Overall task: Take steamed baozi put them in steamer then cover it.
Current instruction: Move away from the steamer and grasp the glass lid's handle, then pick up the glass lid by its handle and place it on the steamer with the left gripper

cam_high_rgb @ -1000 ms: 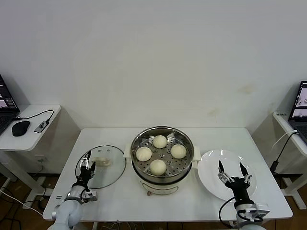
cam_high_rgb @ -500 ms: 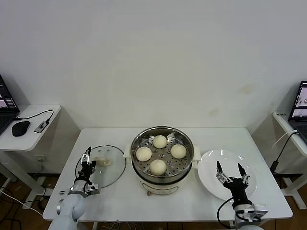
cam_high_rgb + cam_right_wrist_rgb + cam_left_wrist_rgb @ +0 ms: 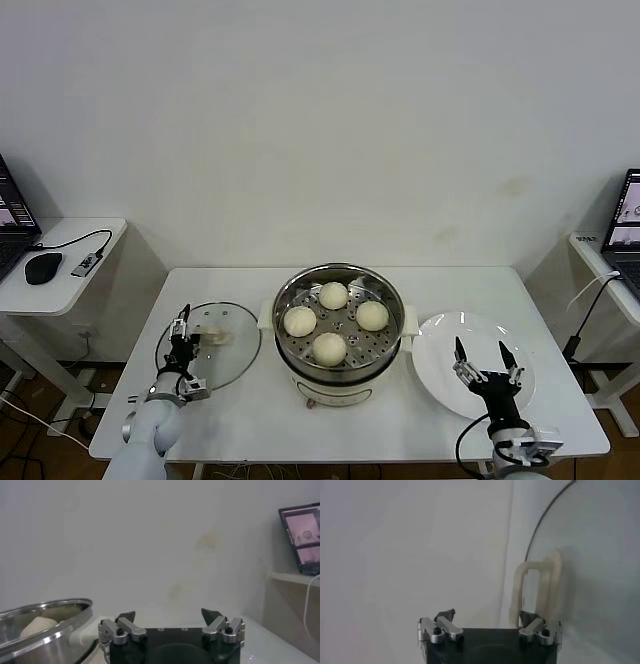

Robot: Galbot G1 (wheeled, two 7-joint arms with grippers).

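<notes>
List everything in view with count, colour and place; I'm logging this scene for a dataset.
Steamed baozi: four, cream-white, on the perforated tray inside the steamer.
Steamer: one, shiny steel with cream base, table centre.
Glass lid: one, clear with cream handle, flat on the table left of the steamer.
Plate: one, white, right of the steamer, no buns on it.
Table: one, white.
Side desks: two, white; the left one holds a black mouse.
Left end effector: open, at the lid's handle.
Right end effector: open, above the plate.
</notes>
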